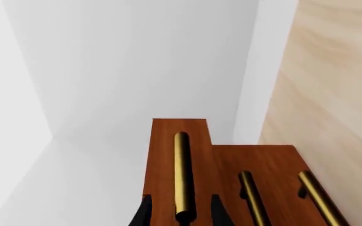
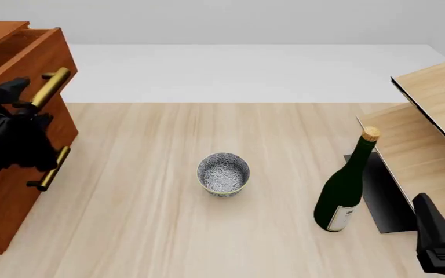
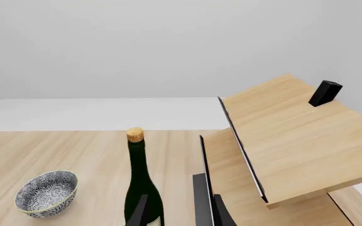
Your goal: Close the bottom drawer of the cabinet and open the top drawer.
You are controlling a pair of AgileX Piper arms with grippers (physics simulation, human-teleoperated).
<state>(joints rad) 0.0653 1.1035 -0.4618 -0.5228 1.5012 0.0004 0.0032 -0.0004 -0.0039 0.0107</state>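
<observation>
1. Left gripper point(image 1: 181, 214): fingers apart, straddling the handle point(image 1: 182, 174) of the top drawer point(image 2: 23, 55), which stands pulled out of the cabinet point(image 2: 6, 197).
2. Below it, the bottom drawer point(image 1: 322, 197) sits flush.
3. Right gripper point(image 3: 179, 212): fingers apart, holding nothing.
4. Just ahead stands a corked bottle point(image 3: 141, 188); to its left, a bowl point(image 2: 223, 174), nothing visible inside.

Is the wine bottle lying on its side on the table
No, in the front view the wine bottle stands upright on the table, cork at the top, to the right of the patterned bowl.
</observation>
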